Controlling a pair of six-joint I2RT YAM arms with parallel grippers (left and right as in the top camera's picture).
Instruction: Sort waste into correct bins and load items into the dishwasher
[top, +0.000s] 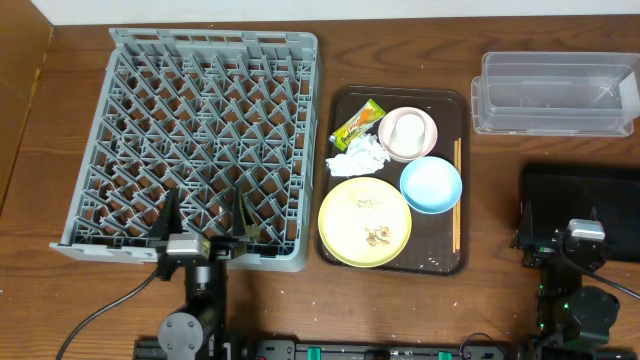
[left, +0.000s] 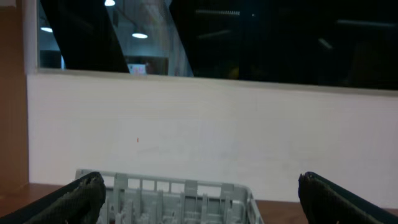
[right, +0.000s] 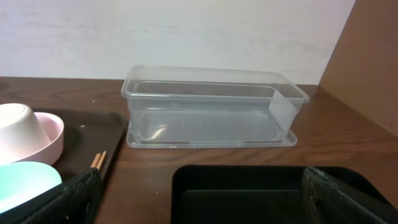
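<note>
Where the brown tray (top: 445, 110) ends rightward, chopsticks (top: 456, 225) lie front-to-back.

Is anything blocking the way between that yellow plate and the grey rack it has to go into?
Nothing visible does. The yellow plate lies on the brown tray, right beside the grey rack; only the tray's low rim and the rack's side wall come between.

Clear glossy plastic tub (right: 211, 109), matt grey plastic rack (top: 200, 140), wood-grain table (top: 500, 300)
</note>
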